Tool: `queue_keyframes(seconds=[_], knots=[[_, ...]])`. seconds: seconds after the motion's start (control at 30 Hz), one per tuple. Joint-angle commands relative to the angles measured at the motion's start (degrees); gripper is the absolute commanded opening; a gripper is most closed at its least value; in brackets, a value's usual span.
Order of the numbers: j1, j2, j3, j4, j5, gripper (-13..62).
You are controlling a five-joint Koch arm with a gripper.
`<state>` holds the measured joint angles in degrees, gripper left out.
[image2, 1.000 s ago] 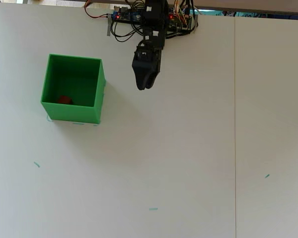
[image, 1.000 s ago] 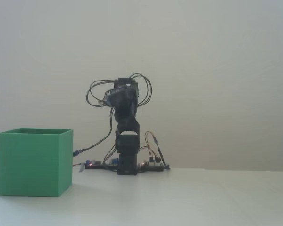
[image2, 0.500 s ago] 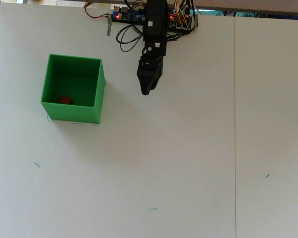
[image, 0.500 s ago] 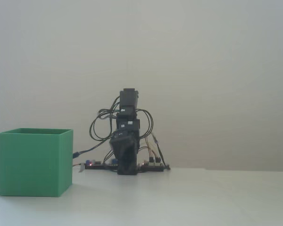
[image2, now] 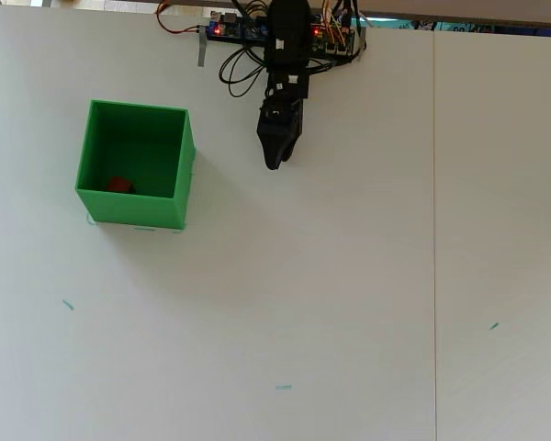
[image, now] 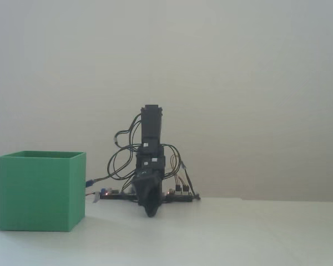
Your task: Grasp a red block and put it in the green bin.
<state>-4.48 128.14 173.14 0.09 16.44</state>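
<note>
**A:** So where's the gripper [image2: 274,163] at? Looks like it's carrying nothing.

**B:** Yep, empty. It tapers to a single dark point in the overhead view, and the fixed view [image: 150,213] only gives one tip too, so I honestly can't tell if the jaws are together or a bit apart.

**A:** And the block?

**B:** The block [image2: 119,185] is already in the bin [image2: 189,154], sitting at the bottom against the wall that's nearest the lower edge of the overhead view, toward its left corner. So I'd call the job basically done, maybe just parking the arm is left.

**A:** Pose?

**B:** The arm is folded up tight over its base at the table's far edge, upper link standing upright, gripper pointing down with its tip just off or on the table. Bin's well apart, off to the left in both views.
</note>
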Motion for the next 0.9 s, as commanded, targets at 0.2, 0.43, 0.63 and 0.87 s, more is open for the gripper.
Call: queue_keyframes(seconds=[0.2, 0.43, 0.63, 0.87], knots=[[-0.8, 1.8, 5.3, 0.2, -0.3, 31.2], [-2.2, 1.9, 5.9, 0.2, -0.4, 31.4], [-2.3, 2.1, 6.1, 0.2, -4.7, 31.3], [-3.3, 2.0, 6.2, 0.3, -17.0, 31.3]])
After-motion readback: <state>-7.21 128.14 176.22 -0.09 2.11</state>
